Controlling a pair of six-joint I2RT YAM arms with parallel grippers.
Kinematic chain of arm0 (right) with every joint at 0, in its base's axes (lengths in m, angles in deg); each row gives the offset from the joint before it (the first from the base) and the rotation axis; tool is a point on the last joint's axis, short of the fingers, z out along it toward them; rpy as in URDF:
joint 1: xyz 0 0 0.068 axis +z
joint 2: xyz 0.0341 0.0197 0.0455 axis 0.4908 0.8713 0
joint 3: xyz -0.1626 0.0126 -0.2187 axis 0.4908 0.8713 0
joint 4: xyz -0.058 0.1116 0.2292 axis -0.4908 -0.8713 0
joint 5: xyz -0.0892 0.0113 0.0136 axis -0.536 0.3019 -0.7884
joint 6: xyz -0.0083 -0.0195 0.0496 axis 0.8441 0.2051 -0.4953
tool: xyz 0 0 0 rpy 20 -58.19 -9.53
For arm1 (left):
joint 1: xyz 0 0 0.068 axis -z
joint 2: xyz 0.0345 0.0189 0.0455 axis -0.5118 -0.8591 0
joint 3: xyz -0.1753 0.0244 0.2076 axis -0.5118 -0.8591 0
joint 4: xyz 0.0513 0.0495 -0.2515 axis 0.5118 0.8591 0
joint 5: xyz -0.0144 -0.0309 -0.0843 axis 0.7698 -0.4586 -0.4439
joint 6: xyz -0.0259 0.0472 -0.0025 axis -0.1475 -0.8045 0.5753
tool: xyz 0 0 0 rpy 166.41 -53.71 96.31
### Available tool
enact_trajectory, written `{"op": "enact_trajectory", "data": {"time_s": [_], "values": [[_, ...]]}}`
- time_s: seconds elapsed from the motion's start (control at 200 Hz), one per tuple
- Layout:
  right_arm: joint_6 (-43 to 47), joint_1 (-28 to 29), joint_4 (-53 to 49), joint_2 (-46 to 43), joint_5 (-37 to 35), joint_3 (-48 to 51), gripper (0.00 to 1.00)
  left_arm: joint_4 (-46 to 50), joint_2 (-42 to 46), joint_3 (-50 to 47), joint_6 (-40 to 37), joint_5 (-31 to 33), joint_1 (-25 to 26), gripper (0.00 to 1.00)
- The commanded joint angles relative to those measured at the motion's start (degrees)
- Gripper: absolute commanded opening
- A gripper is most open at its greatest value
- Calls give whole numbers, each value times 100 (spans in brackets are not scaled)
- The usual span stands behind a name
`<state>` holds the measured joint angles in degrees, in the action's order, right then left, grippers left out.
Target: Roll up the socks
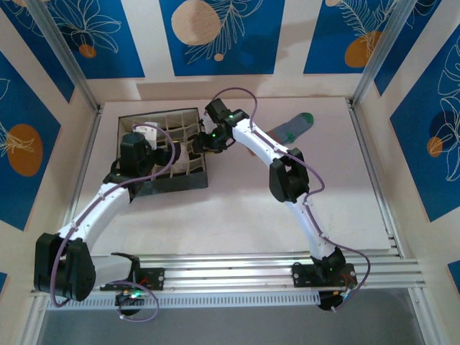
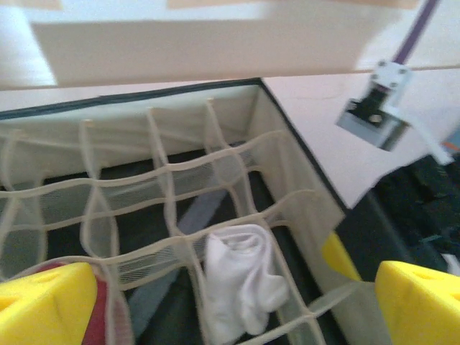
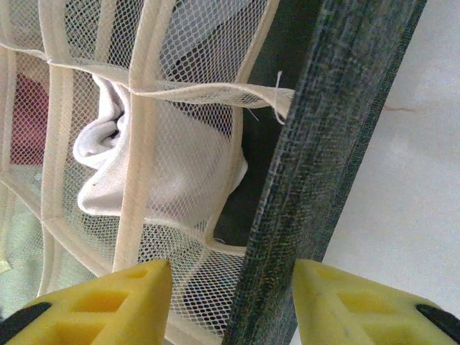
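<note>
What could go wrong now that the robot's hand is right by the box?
The right gripper is open with the box wall between its fingers. Closing might pinch the wall or snag the netting, not a sock. The white sock sits loosely bunched in its pocket, so a tug could unroll it.

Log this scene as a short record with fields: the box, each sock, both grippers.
organizer box: dark walls, mesh dividers, on the left part of the table
white sock: bunched in a compartment one column in from the box's right wall
grey-blue sock: flat on the table, right of the box, green toe
maroon fabric: in a nearby compartment, mostly hidden, likely another sock
left gripper: open, above the white sock
right gripper: open, fingers either side of the box's right wall
</note>
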<state>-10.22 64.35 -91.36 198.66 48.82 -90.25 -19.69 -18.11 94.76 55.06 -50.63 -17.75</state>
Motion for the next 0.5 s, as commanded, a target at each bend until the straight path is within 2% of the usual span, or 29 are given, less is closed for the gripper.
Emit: {"op": "enact_trajectory", "data": {"time_s": [0.0,0.15,0.36,0.495], "values": [[265,-183,-48,-587,179,129,49,294,-231,246,201,-744,74,94],[439,-454,-37,-1089,202,695,50,412,-759,534,203,-738,548,89],[582,-1125,-172,-1450,-244,1483,51,796,-1565,1264,59,-439,1307,87],[685,-1577,-422,-1105,-435,1316,44,915,-1982,1581,-50,-282,1662,84]]}}
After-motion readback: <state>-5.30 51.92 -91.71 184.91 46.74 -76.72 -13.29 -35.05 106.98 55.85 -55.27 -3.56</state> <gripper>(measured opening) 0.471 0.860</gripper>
